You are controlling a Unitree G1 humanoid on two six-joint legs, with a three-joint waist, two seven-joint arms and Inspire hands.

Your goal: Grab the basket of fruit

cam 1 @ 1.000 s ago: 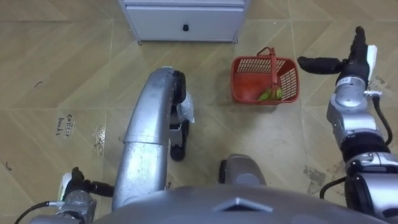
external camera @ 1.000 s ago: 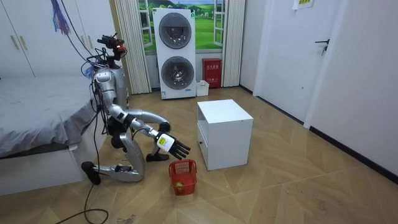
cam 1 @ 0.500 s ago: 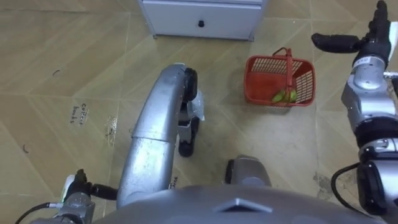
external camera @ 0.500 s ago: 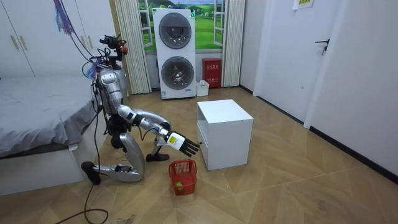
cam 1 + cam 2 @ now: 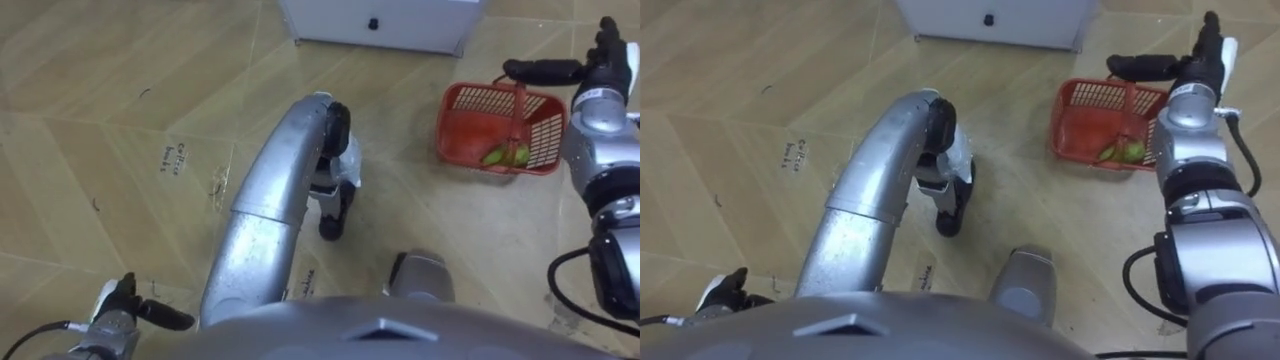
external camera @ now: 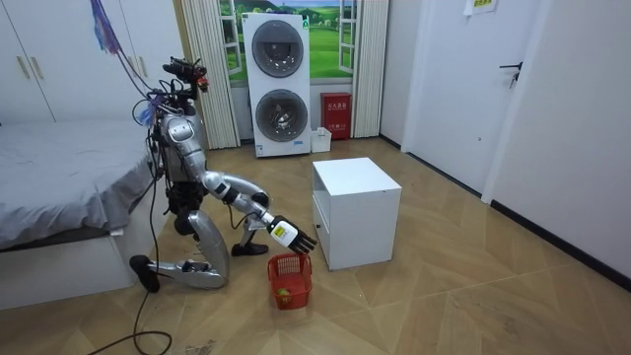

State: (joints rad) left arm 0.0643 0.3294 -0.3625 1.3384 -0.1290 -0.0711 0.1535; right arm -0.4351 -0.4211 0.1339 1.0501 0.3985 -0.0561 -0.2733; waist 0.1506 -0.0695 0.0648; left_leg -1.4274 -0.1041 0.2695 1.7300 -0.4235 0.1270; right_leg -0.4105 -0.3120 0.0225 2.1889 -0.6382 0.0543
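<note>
My right hand (image 5: 588,68) hangs over the far edge of the red fruit basket (image 5: 468,128), fingers (image 5: 535,70) straight and open, holding nothing. My left hand (image 5: 150,313) is low by my side; it is open. The basket sits on the wooden floor (image 5: 120,90) near a white cabinet (image 5: 380,20). If I miss its thin handle (image 5: 518,105), I think it may tip and spill the green fruit (image 5: 505,156). I kneel beside a bed (image 6: 59,177).

Kneeling, right hand (image 5: 572,70) held out forward, fingers straight
</note>
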